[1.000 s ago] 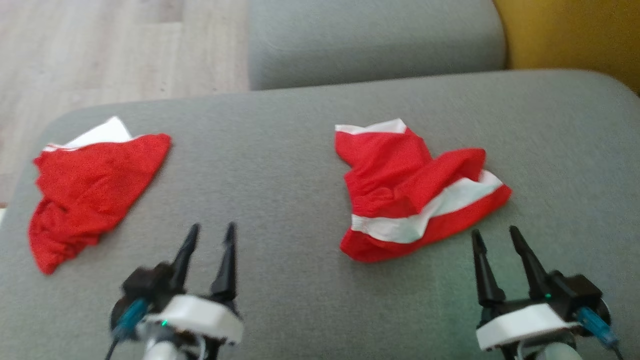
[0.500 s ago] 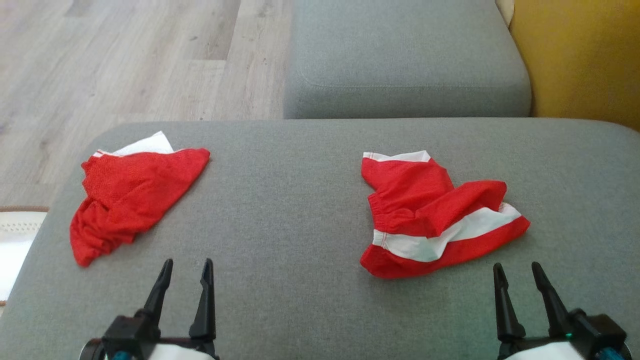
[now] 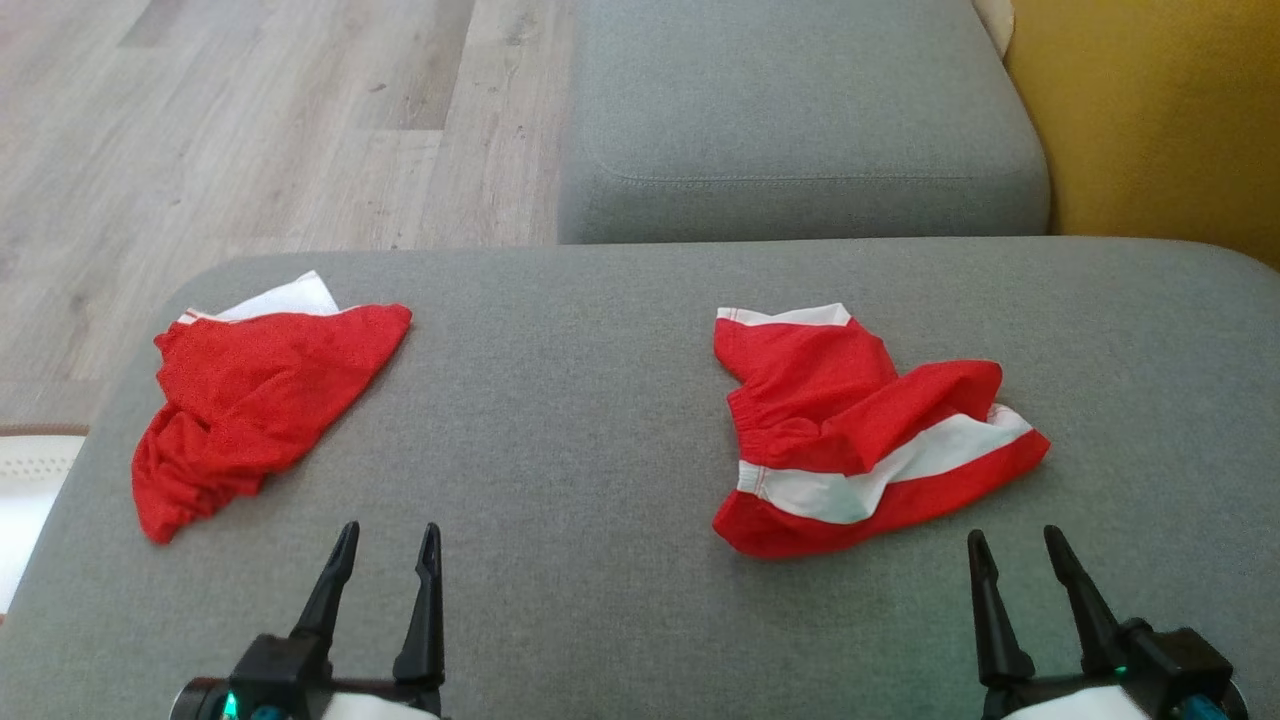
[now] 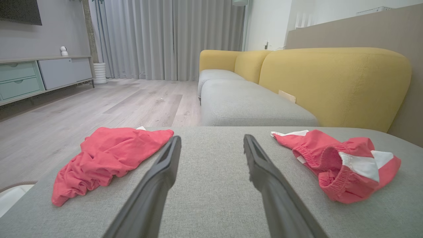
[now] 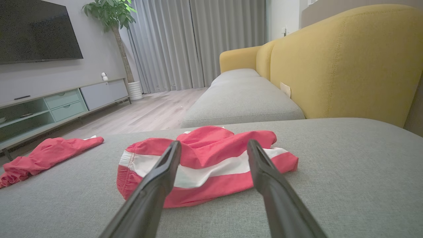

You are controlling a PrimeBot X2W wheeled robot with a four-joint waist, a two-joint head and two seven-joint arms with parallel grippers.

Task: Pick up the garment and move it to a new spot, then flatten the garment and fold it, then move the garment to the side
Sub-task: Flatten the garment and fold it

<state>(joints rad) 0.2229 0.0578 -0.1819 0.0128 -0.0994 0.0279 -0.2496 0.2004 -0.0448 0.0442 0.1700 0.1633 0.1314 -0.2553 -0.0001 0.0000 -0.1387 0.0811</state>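
Two crumpled red garments lie on the grey cushion (image 3: 580, 420). The one with white stripes (image 3: 860, 430) (image 4: 343, 165) (image 5: 211, 165) sits right of centre. A plainer red one (image 3: 250, 400) (image 4: 105, 158) (image 5: 43, 155) with a white corner lies at the left. My left gripper (image 3: 388, 538) (image 4: 211, 142) is open near the front edge, between the two garments and apart from both. My right gripper (image 3: 1012, 545) (image 5: 213, 145) is open just in front of the striped garment's right end, with nothing between its fingers.
A second grey seat cushion (image 3: 800, 120) lies beyond, with the yellow sofa back (image 3: 1150, 110) to the right. Wood floor (image 3: 250, 120) runs off the left and far side. A white basket edge (image 3: 30, 480) shows at the far left.
The head camera tilted, so the whole picture shifted downward. Both grippers now sit lower in view, drawn back toward the front edge. The garments have not moved on the cushion.
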